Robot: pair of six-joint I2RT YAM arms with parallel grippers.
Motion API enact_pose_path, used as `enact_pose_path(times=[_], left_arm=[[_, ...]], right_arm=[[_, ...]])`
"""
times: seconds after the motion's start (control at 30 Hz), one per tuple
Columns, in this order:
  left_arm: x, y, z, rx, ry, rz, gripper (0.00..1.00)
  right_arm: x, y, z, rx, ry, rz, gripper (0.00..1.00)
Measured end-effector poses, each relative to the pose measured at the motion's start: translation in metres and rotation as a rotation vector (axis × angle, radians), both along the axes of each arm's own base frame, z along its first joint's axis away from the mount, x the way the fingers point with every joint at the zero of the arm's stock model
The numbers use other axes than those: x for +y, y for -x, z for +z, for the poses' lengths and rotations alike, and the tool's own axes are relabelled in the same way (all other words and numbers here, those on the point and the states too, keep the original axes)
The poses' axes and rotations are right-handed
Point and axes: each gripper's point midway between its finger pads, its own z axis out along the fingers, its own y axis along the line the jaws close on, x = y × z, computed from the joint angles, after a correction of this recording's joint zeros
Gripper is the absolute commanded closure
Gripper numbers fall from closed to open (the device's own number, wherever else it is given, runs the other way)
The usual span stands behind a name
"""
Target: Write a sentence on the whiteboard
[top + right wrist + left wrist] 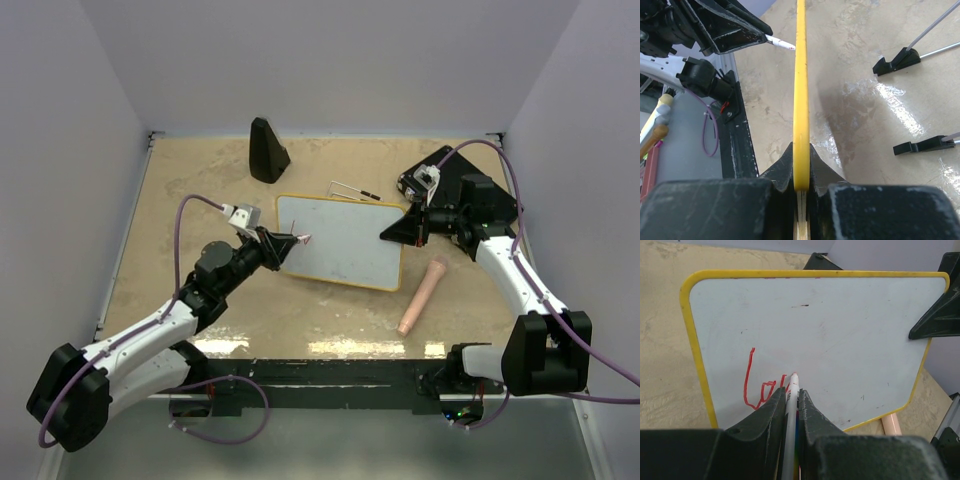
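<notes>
Top view, left claw (292, 243): clenched on one marker (301, 239), arm stretched low across the bench (200, 190)
Top view, right claw (392, 232): pinching one whiteboard (345, 245) mid-bench, elbow bent
Left wrist, sentence (754, 385): first red letters, marker tip touching the board
Right wrist, yellow rim (801, 75): clamped between the jaws

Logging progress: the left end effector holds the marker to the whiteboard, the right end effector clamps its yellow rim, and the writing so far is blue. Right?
No: the writing on the whiteboard is red, as the left wrist view shows. The rest holds.
</notes>
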Motion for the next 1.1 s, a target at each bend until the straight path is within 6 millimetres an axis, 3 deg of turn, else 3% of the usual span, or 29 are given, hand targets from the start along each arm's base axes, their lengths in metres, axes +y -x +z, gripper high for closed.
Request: enact_pose_path(times=[0.2, 0.47, 0.7, 1.1], left_arm=[[-0.001, 0.002, 0.003, -0.006, 0.004, -0.011, 1.00], [0.004, 0.012, 0.023, -0.056, 0.041, -0.019, 1.00], [0.001, 0.013, 0.003, -0.008, 0.011, -0.040, 1.00], [-0.004, 0.013, -0.009, 0.022, -0.007, -0.063, 1.00]], right_arm=[[0.000, 0.000, 0.000, 0.000, -0.002, 0.002, 1.00], [0.001, 0.003, 0.002, 0.001, -0.014, 0.020, 1.00], [0.001, 0.003, 0.002, 0.002, -0.014, 0.020, 1.00], [0.001, 0.003, 0.002, 0.001, -0.011, 0.015, 1.00]])
